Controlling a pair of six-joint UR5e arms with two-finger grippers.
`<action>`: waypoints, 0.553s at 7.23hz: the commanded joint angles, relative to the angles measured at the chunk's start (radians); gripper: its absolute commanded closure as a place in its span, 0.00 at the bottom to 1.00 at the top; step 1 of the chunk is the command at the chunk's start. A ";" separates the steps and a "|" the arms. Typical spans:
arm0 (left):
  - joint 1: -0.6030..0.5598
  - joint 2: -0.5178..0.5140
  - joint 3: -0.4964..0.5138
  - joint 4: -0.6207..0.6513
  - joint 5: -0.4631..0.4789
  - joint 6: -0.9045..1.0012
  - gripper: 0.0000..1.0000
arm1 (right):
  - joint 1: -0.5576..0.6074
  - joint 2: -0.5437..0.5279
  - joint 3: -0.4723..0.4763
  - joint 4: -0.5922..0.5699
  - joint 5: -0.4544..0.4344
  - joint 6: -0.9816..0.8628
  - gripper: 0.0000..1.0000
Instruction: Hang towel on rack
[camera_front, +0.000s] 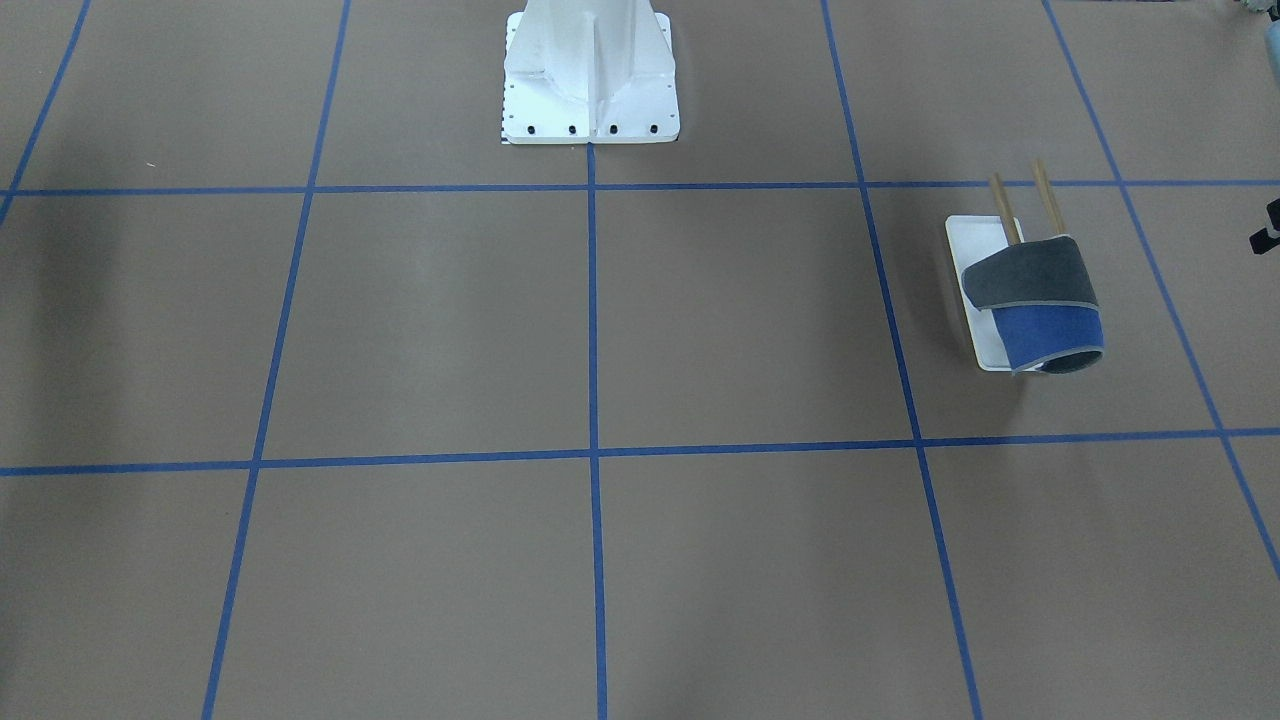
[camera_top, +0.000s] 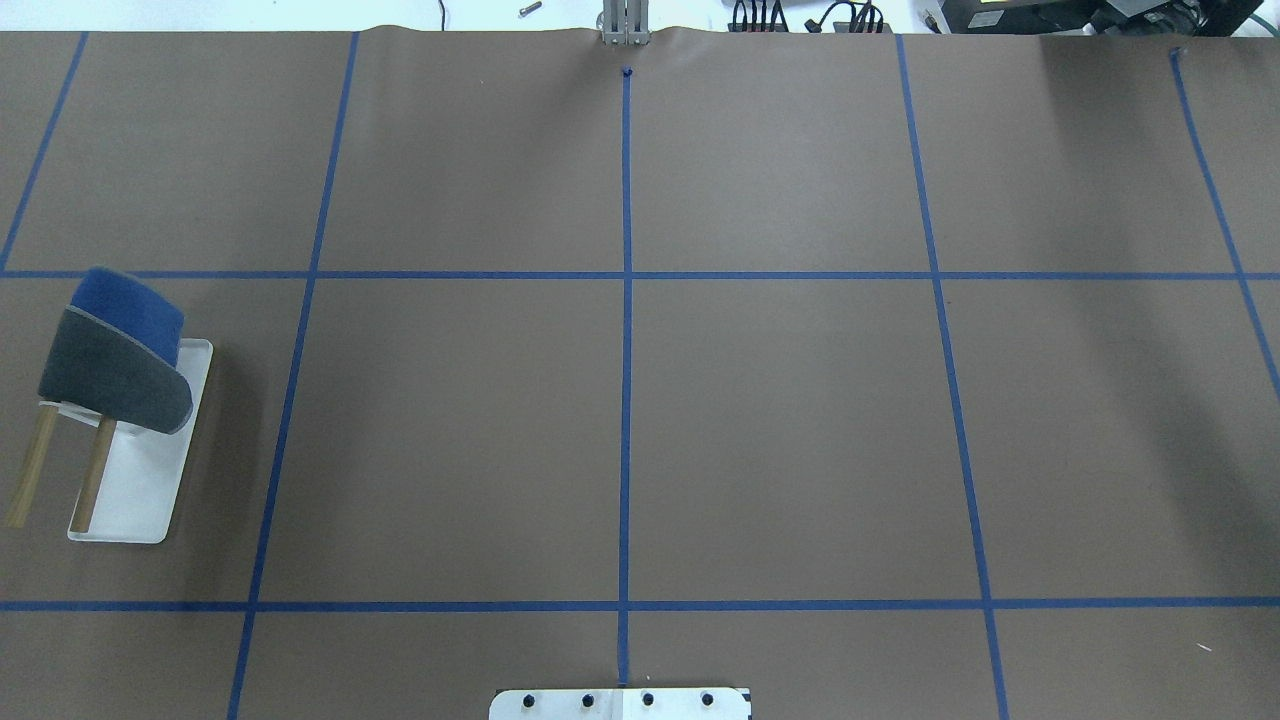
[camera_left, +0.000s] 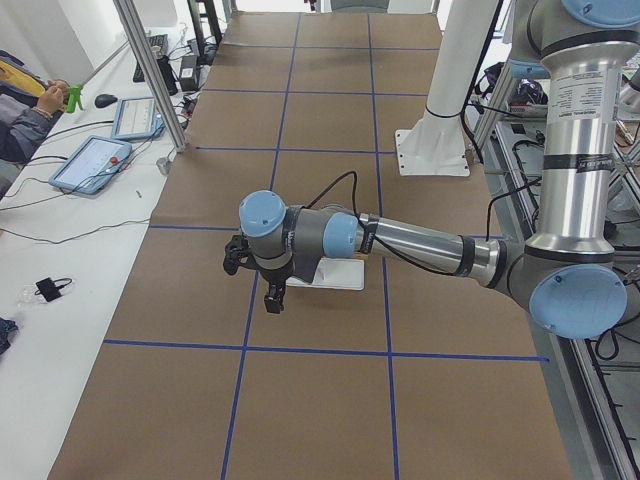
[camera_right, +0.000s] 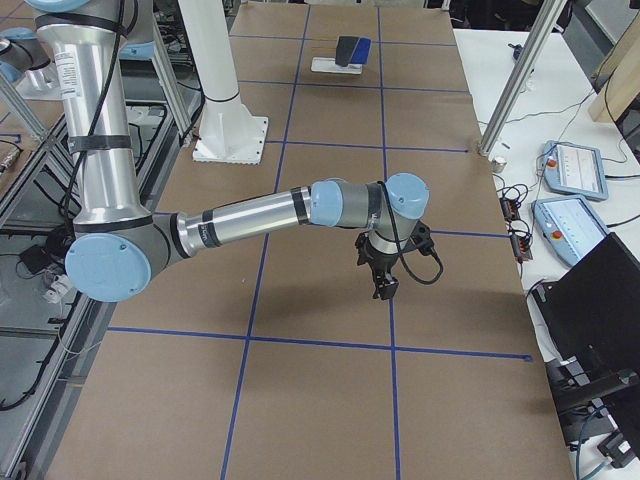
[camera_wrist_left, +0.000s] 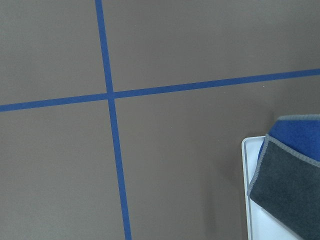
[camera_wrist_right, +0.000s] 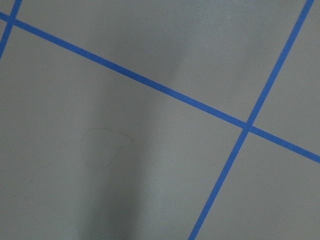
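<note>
Draping over the rack, the towel hangs (grey uppermost).

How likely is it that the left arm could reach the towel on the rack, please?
Probably yes: the left pincer hangs near the rack, and nothing stands between it and the towel.

The rack, with the towel draped over it, is on the counter. Bare counter lies on every side of it, and the pedestal stands well apart.
</note>
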 joint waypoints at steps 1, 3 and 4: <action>0.001 -0.006 -0.005 -0.001 0.000 -0.005 0.02 | -0.031 -0.007 -0.008 0.003 0.010 0.002 0.00; 0.002 -0.010 0.004 -0.001 0.001 -0.005 0.02 | -0.031 -0.027 -0.002 0.003 0.016 0.002 0.00; 0.005 -0.017 0.006 0.000 0.001 -0.005 0.02 | -0.031 -0.057 0.002 0.004 0.062 0.002 0.00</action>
